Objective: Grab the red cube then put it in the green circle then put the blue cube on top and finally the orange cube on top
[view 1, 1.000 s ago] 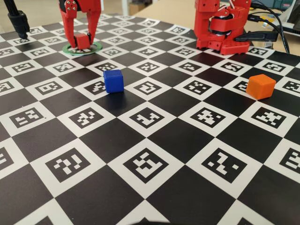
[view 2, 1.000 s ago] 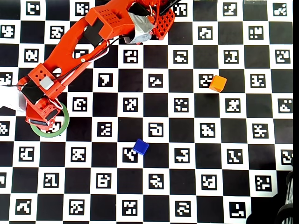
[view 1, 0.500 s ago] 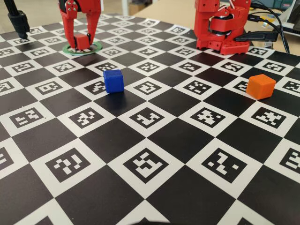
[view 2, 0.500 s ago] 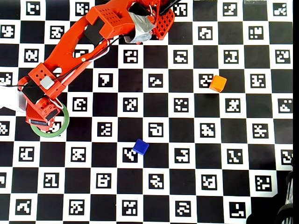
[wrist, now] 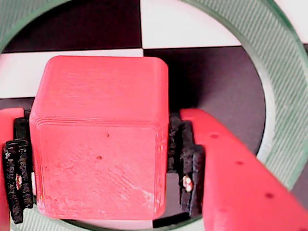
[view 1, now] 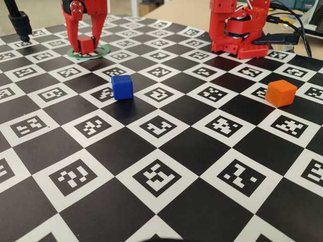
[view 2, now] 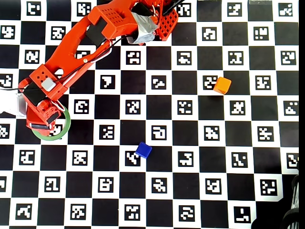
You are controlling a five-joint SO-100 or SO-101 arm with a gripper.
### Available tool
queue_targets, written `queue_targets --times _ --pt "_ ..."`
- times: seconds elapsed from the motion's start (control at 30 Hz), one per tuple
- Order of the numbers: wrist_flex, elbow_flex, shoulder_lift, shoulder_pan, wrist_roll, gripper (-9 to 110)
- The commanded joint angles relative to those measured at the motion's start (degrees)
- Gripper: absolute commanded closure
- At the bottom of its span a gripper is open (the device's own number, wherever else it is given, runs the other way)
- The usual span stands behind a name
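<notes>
Starting nearest the fixed camera, the small matte deep-blue plastic cube rests on the checkered marker board, untouched. Further right, the small matte bright-orange plastic cube also stands alone, well apart from the blue one. At the far left, the small matte red plastic cube sits inside the thin flat green ring. The red two-finger gripper straddles it; in the wrist view the black pads lie against both cube sides, so the jaws appear closed on it. Judged status: step one placed, release pending. Blue and orange stacking remain.
</notes>
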State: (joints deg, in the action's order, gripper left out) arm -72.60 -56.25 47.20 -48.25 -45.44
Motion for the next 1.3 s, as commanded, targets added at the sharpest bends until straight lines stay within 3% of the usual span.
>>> queue_targets --times 0.0,0.37,0.6,0.73,1.27 --pt "0.6 0.3 8.9 -0.6 -1.1 102" --pt "-3.0 0.3 9.2 -0.6 -1.2 96" --pt "-2.5 0.4 9.9 -0.8 -1.0 74" --pt "-1.8 0.3 10.5 -1.2 -0.7 68" --pt "-1.4 0.1 10.9 -1.5 0.0 63"
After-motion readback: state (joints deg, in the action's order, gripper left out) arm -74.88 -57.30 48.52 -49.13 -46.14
